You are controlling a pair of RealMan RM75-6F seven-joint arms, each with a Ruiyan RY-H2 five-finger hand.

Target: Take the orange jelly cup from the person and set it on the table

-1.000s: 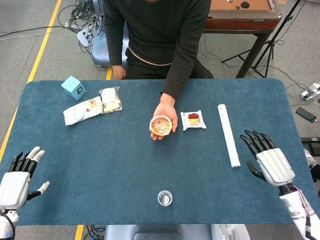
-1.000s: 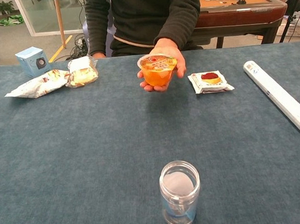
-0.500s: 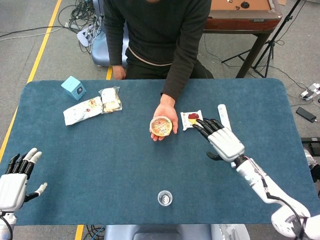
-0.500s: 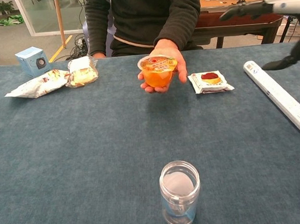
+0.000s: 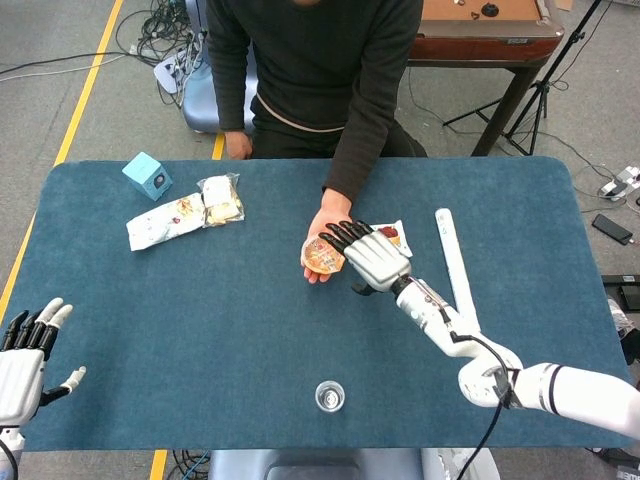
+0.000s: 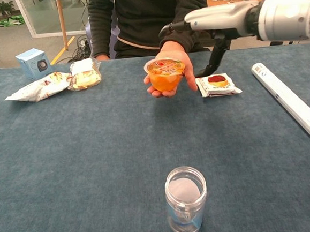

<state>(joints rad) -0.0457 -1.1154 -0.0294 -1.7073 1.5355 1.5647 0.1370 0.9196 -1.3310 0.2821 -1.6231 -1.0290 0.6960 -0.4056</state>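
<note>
The orange jelly cup [image 6: 165,76] is held up off the table [image 5: 250,330] in the person's hand [image 6: 174,70], lid upward, resting on the palm and fingers. All places below are given relative to this cup.

The right hand [image 5: 372,256] is seen above and just to the right of the cup. Its fingers [image 5: 340,235] are spread and extended flat, the tips reaching over the cup's right rim in the head view; nothing is gripped. In the chest view the fingers are seen above the lid level, with the thumb hanging down to the right of the cup. Whether any fingertip touches the lid cannot be told.

The left hand [image 5: 25,355] is far to the left of the cup and nearer the robot, fingers spread, holding nothing.

Risks judged from this state:
- The fingers are over the lid rather than around the wall. If closed from here, the foil lid would be pressed or the cup tipped out of the palm.
- The person's fingers wrap the cup's lower part; a side grasp could pinch them.
- The cup is likely soft-walled; a hard squeeze could deform it.
- The red snack packet [image 6: 217,84] lies on the table just right of the cup, under the thumb; it could be dragged on descent.
- The clear jar [image 6: 186,200] stands well below the cup, toward the robot; a set-down there could knock it over.
</note>
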